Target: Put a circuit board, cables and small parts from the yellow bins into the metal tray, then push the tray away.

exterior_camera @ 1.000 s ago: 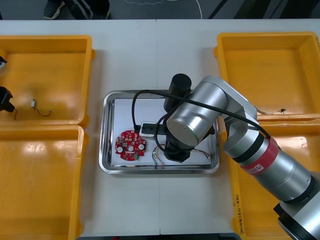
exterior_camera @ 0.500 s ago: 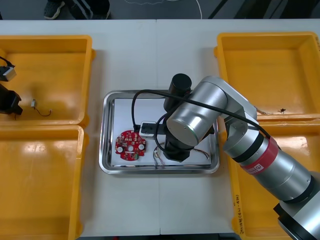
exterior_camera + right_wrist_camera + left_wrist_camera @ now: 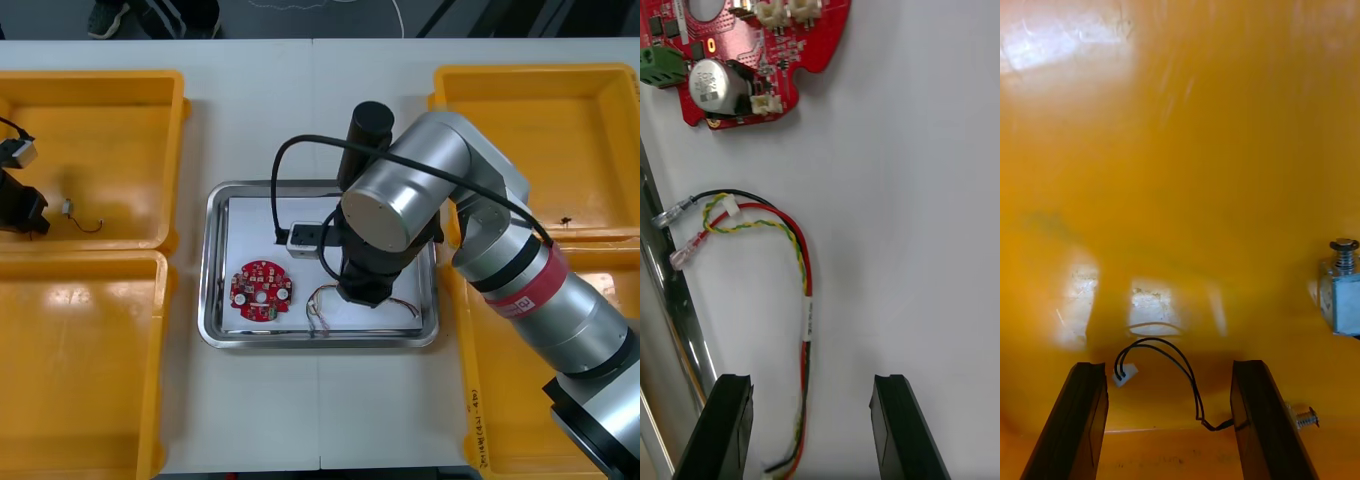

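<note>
My right gripper [image 3: 811, 427] hangs open over the white floor of the metal tray [image 3: 215, 200]. A red and yellow cable [image 3: 806, 285] lies loose on that floor and runs between the fingers, touching neither. The round red circuit board [image 3: 261, 290] lies flat in the tray beside the cable [image 3: 325, 298]. My left gripper [image 3: 1171, 427] is open low inside the far left yellow bin [image 3: 120, 90], at its left edge. A thin black cable [image 3: 1180, 367] lies between its fingers. A small metal part [image 3: 1341, 292] rests just beyond one finger.
The right arm's big silver wrist [image 3: 390, 215] covers the right half of the tray. Yellow bins flank the tray: near left [image 3: 90, 400], far right [image 3: 540, 110], near right [image 3: 475, 420]. A small dark item [image 3: 565, 220] lies in the far right bin.
My right gripper has opened and let go of the red and yellow cable, then drawn up and toward the far right. The left gripper has edged slightly further into its bin.
</note>
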